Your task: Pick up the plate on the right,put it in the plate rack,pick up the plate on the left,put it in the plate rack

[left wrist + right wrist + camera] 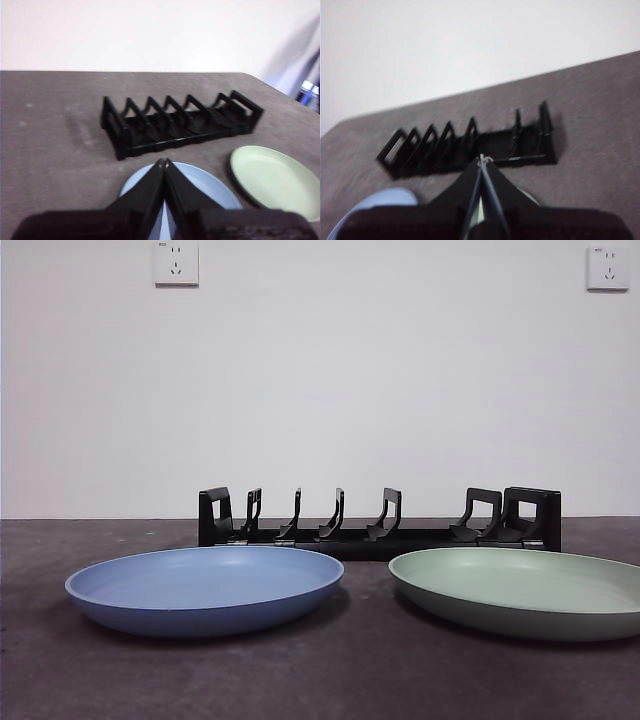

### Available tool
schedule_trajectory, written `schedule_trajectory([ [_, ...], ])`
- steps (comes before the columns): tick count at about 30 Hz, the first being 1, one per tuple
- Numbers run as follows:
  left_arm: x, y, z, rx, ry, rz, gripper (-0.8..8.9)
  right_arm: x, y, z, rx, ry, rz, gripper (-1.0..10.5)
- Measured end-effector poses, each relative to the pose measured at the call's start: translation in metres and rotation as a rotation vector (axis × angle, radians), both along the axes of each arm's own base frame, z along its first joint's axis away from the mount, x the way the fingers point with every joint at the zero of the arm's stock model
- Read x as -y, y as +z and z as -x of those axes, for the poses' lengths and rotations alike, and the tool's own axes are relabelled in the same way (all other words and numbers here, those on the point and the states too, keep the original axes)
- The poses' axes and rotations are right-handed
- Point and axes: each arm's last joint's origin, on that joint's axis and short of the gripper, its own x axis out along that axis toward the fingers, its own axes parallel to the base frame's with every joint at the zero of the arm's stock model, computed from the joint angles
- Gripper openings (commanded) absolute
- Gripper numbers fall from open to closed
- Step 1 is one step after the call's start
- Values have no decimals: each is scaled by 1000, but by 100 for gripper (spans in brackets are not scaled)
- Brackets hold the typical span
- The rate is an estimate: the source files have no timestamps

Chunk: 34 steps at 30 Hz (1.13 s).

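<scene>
A blue plate [205,587] lies flat on the left of the table and a pale green plate [525,590] lies flat on the right. Behind them stands the black plate rack [378,523], with nothing between its prongs. My left gripper [164,162] hangs shut above the blue plate [200,192], short of the rack [175,122], with the green plate [275,180] off to one side. My right gripper [482,159] is shut too, above the green plate [529,198], whose rim just peeks past the jaws. The rack [470,142] lies beyond it. Neither arm shows in the front view.
The dark table [320,680] ends at a white wall with two sockets [176,262]. The table's far corner and a blurred object [310,92] beyond it show in the left wrist view.
</scene>
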Motion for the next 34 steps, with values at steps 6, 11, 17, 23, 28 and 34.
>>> schedule_trajectory([
  [6, 2, 38, -4, -81, -87, 4, -6, -1, 41, -7, -142, 105, 114, -12],
  [11, 4, 61, -3, -183, -157, -47, -6, -1, 62, -12, -296, 164, 208, -12],
  [17, 4, 79, 4, -279, -209, -137, -6, -2, 73, -16, -423, 233, 215, -12],
  [23, 9, 88, 4, -257, -268, -165, 85, -4, 73, -17, -440, 266, 229, 9],
  [28, 10, 89, 3, -245, -289, -160, 634, -4, 73, -17, -442, 266, 221, 617],
  [34, 18, 92, -4, -247, -382, -175, 634, -4, 70, -22, -488, 264, 199, 662],
])
